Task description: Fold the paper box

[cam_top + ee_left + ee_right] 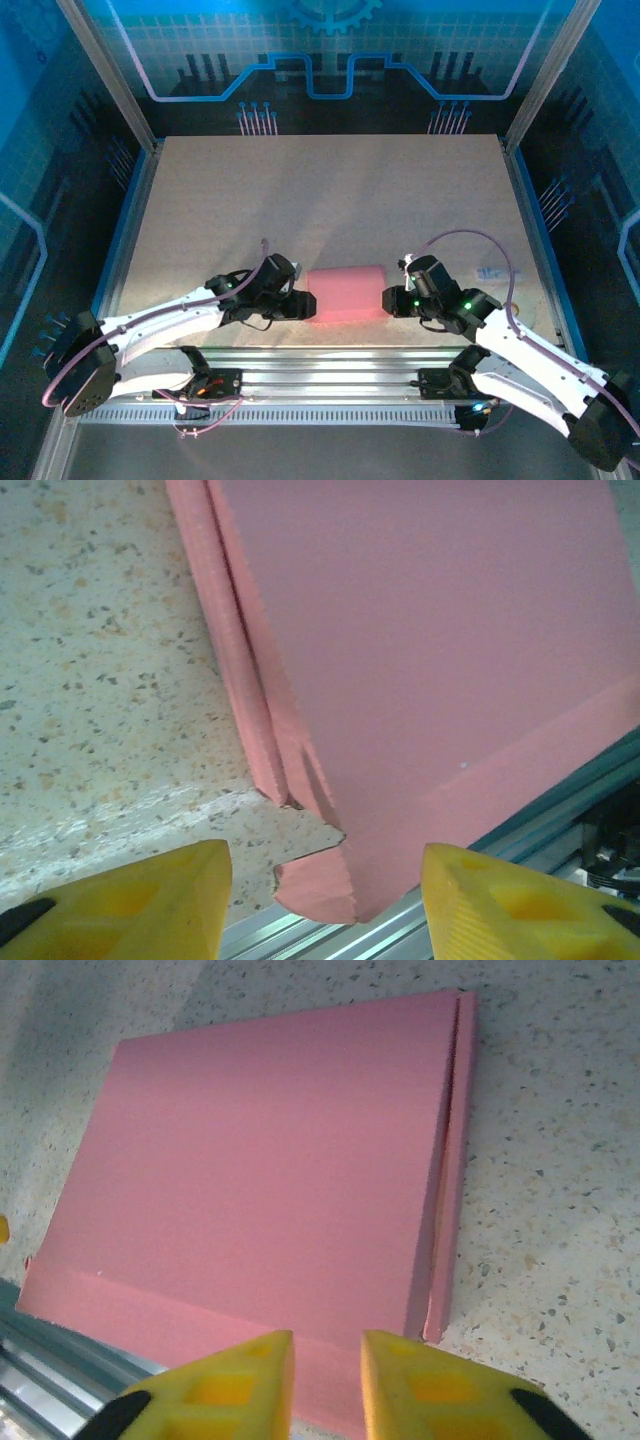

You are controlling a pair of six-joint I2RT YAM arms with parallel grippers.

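The paper box (345, 293) lies flat as a slim pink rectangle near the table's front edge, between both arms. My left gripper (303, 305) is at its left end, open. In the left wrist view its yellow fingers (160, 900) stand wide apart on either side of the box's (430, 660) near corner, where a small tab (315, 880) sticks out over the rail. My right gripper (390, 300) is at the box's right end. Its fingers (420, 1380) hover over the near edge of the box (270, 1180) with a narrow gap and nothing between them. A side flap (455, 1160) stands slightly off.
The speckled tabletop (320, 190) stretches far behind the box. An aluminium rail (320, 365) runs along the front edge, right beside the box's near side (530, 830). A small pale object (490, 272) lies at the right. Frame posts stand at the corners.
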